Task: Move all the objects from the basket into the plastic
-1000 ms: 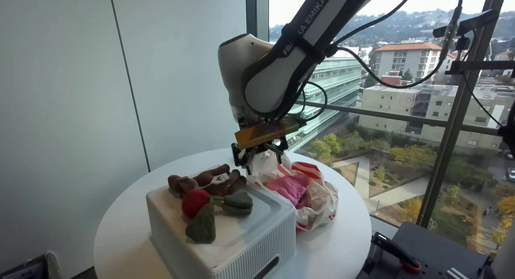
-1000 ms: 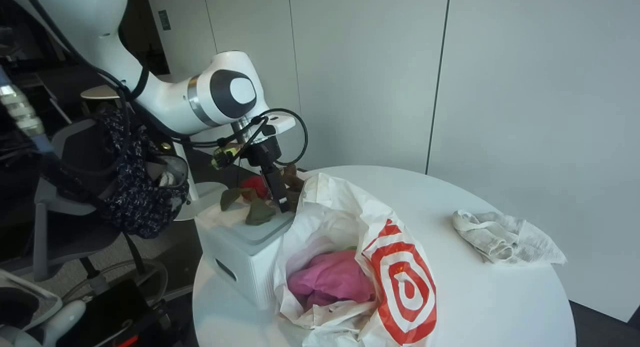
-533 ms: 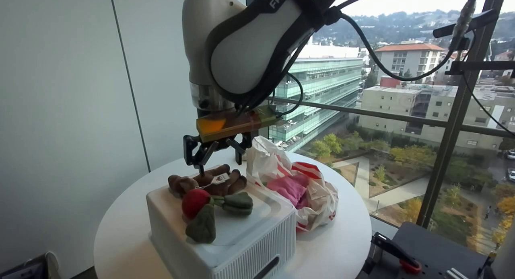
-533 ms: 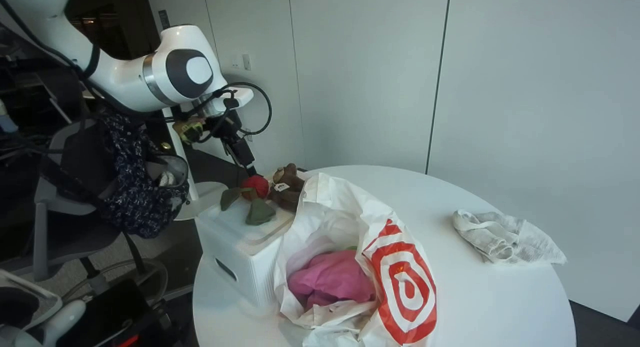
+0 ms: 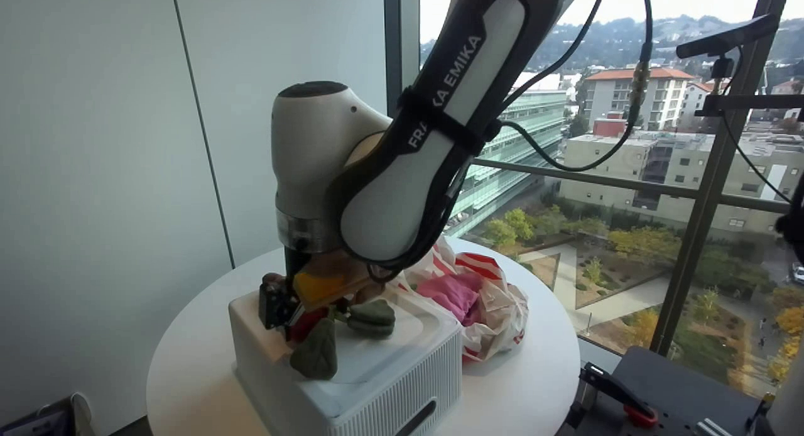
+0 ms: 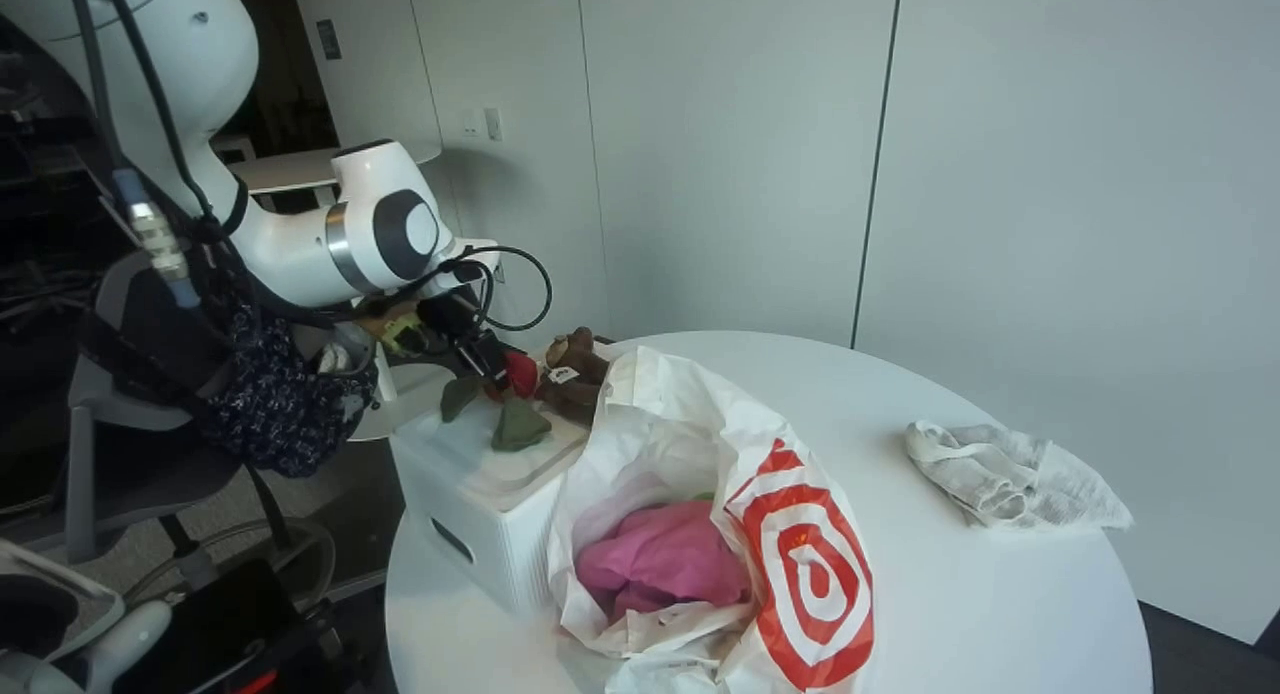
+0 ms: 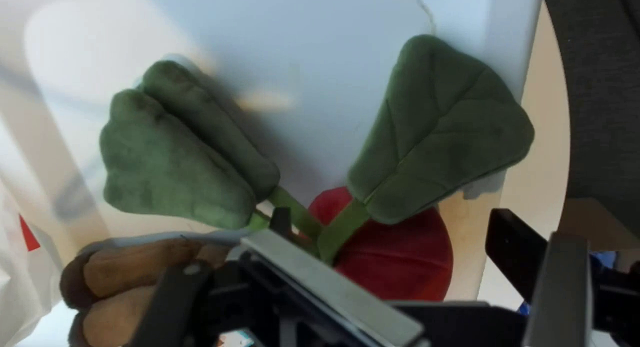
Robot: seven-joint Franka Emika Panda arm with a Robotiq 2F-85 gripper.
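Soft daylight through the window [image 5: 622,216]

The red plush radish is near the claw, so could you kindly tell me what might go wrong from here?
On closing, the open claw might also catch the brown plush toy beside the radish. The radish's leaves spread wide, so they could snag on the plastic bag going in.

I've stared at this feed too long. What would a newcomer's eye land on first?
Likely the big red bullseye on the white bag, toward the right of it in an exterior view, with a pink bundle showing in the bag's open mouth. Next, the green-leaved red radish on top of the white box beside the bag. In the wrist view, the open end effector appears to straddle the radish.
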